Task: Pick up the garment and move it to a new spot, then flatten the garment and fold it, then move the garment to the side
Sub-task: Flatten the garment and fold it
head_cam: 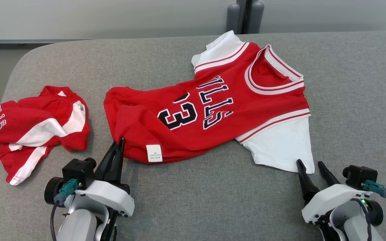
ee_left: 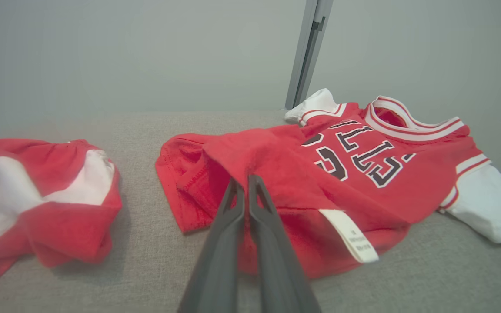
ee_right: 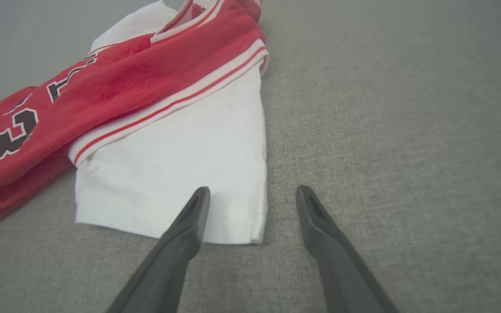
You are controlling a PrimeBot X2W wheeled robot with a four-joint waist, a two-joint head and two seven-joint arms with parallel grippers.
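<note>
The garment (head_cam: 213, 110) is a red jersey with white sleeves and dark lettering, lying crumpled on its side in the middle of the grey table (head_cam: 213, 204). My left gripper (head_cam: 119, 142) is shut on the garment's bunched lower hem at its near left corner. In the left wrist view the red cloth (ee_left: 342, 174) rises in a fold at the closed left gripper (ee_left: 245, 180), beside a white label (ee_left: 350, 237). My right gripper (head_cam: 310, 163) stands open at the near corner of the white sleeve (head_cam: 283, 147). In the right wrist view the right gripper (ee_right: 254, 191) straddles the hem corner of that sleeve (ee_right: 181, 165).
Red shorts with white stripes (head_cam: 32, 127) lie bunched at the table's left edge, a short gap from the jersey. Grey posts (head_cam: 243, 15) stand against the wall behind the table. Bare table surface runs along the front and right side.
</note>
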